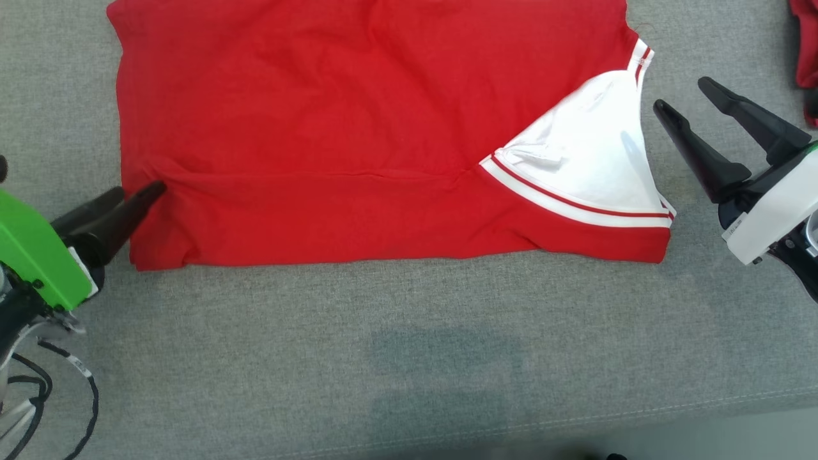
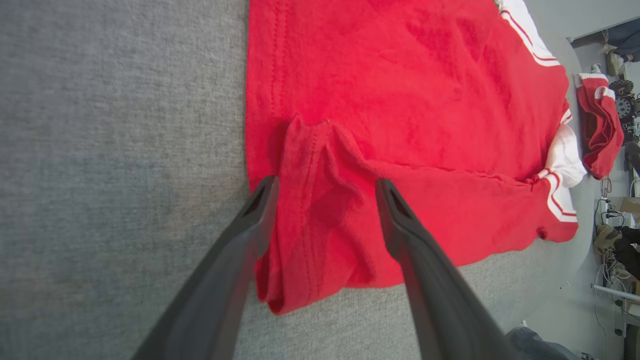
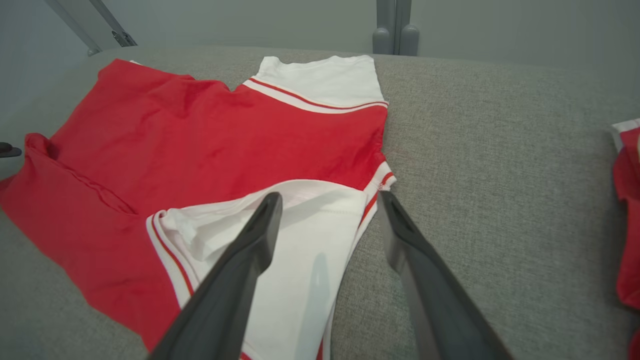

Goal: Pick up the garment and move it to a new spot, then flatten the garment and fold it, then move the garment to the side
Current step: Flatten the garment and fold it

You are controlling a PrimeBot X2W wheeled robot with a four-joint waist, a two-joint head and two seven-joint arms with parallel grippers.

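The red garment lies spread on the grey fabric bench, its near edge doubled over in one long fold, stretching from the left fingers across to the right fingers. Both pairs are spread and hold nothing. The left fingers straddle the folded corner, with cloth lying loose between them. The right fingers hang over the white sleeve, one over the cloth and one just off its outer edge.

The cloth looks like a light, limp knit. It should sag, drag and crease rather than keep a shape, and a shallow pinch would likely take just the top layer. The safest holds seem to be the two corners of the folded edge, one between the left fingers and one well to the near side of the right fingers, taken deep enough to catch both layers at the stitched hem.

The left wrist view reveals a raised pucker of hem bunched between the left fingers, which reads from the head as a mere crease. The right wrist view shows the far sleeve beyond its fingertips. The head view gives the whole layout, plus a second red garment out past the right fingers.
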